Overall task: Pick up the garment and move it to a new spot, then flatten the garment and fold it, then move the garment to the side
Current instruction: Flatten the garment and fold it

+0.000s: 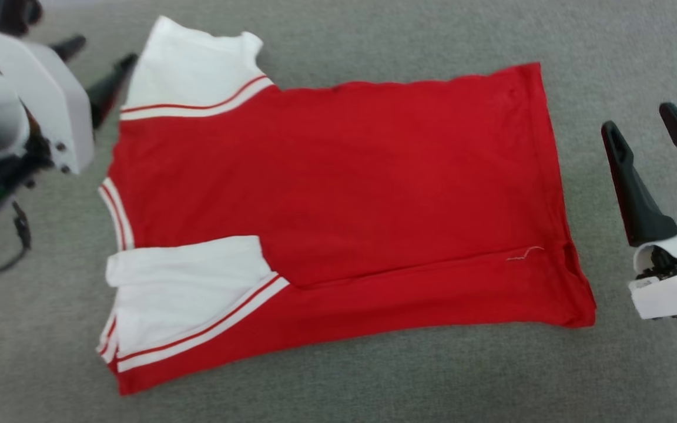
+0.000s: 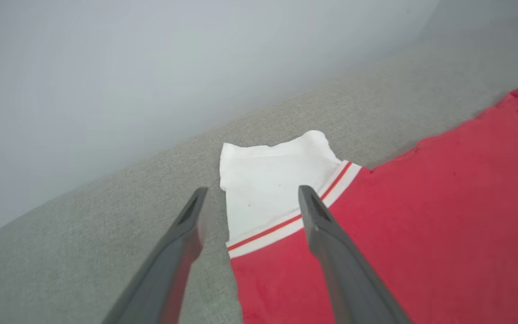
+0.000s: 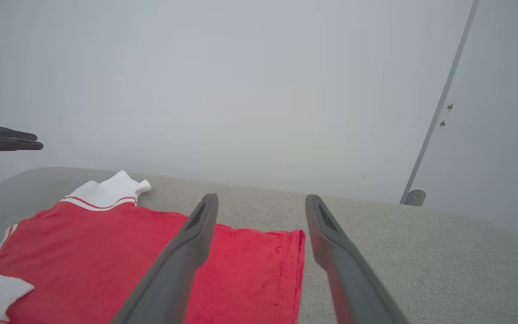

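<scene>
The biggest thing here is the grey fabric surface (image 1: 374, 29), which runs across the whole head view, and behind it in the wrist views there's a pale wall (image 2: 151, 67). The garment (image 1: 344, 176) lies spread out on the middle of that surface. It's red, with the collar end toward the left of the head view and the hem (image 1: 550, 176) toward the right. It looks pretty flat to us. The near long edge is folded over onto the body, so there's a crease line running from the near sleeve out to the hem.

The far sleeve (image 1: 191, 64) is white with red-white striped trim and sticks out flat on the grey. The near sleeve (image 1: 185, 288) is folded in and lies on top of the red. The striped collar trim (image 1: 116, 211) sits between the two.

The left gripper (image 1: 108, 48) is up by the far sleeve with its fingers spread wide and nothing between them. In its wrist view, one finger is over the grey and the other is over the sleeve's trim. It doesn't touch the cloth.

The right gripper (image 1: 638, 117) is just off the hem end, clear of the garment, and it's also wide open and empty.

The smallest thing we spotted is a loose white thread (image 1: 525, 254) on the red near the hem.
</scene>
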